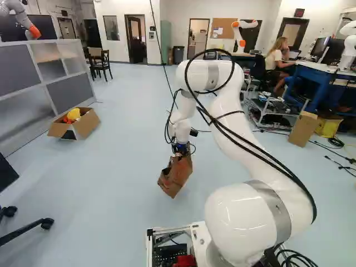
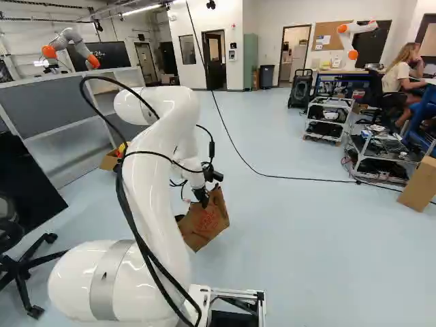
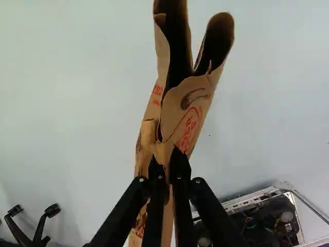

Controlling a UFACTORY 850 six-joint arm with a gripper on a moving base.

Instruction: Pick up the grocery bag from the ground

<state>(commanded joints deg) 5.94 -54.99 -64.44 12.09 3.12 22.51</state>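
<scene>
My gripper points down ahead of the base at the middle of the left base view, with the brown paper grocery bag hanging tilted below it. The right base view shows the same bag, with red print on its side. In the wrist view the gripper is shut on the crumpled paper of the bag, whose folds open out ahead of the fingertips. How high the bag's lower end is above the floor, I cannot tell exactly.
An open cardboard box with yellow and red things stands by the grey partition. A chair base is at the near left. Carts and a cardboard box stand right; a cable crosses the floor. Another robot stands far back.
</scene>
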